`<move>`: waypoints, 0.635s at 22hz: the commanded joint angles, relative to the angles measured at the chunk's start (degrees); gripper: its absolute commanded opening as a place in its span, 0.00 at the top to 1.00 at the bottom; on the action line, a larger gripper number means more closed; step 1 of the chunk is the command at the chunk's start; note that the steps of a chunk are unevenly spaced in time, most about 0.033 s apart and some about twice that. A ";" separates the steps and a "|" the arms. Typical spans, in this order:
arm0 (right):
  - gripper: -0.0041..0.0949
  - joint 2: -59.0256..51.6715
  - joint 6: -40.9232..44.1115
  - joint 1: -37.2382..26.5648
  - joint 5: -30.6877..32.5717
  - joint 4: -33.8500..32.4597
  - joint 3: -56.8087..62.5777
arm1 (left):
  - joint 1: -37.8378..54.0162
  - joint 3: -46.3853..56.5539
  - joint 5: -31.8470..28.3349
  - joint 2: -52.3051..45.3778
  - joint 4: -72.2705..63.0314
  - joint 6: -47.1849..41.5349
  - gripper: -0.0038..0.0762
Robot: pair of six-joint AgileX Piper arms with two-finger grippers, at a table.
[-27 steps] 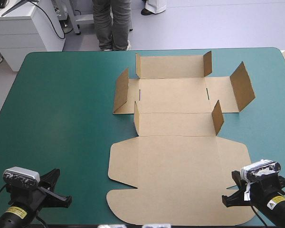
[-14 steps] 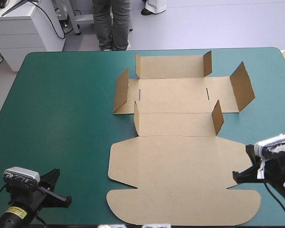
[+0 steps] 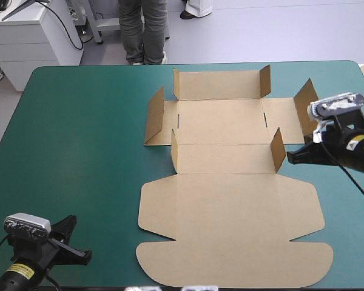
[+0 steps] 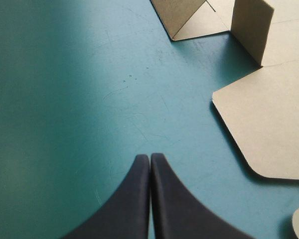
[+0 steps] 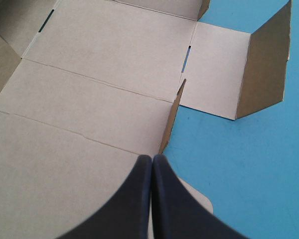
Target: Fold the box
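We see the box point(image 3: 224, 200) lying unfolded on the teal-green cover point(image 3: 79, 139), spread from near the table's far edge to its near edge, small side flaps raised, lid flat. Our right gripper point(image 3: 289, 157) hangs at the box's 3 o'clock edge, fingers pressed together on nothing, tips near an upright flap point(image 3: 278, 150). Our left gripper point(image 3: 87, 257) sits at the table's 7 o'clock corner, likewise closed and empty, well apart from the box

— Where's the box point(image 3: 230, 182)?
— I see it on the tabletop point(image 3: 79, 121), right of centre. My left hand point(image 3: 86, 258) sits at the near-left corner, well apart; my right hand point(image 3: 290, 157) is beside its right edge.
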 commanded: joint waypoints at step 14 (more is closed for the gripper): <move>0.86 25.48 2.17 -0.46 0.24 -4.89 -11.52 | 0.13 -1.49 -3.70 0.93 -1.21 -0.03 0.96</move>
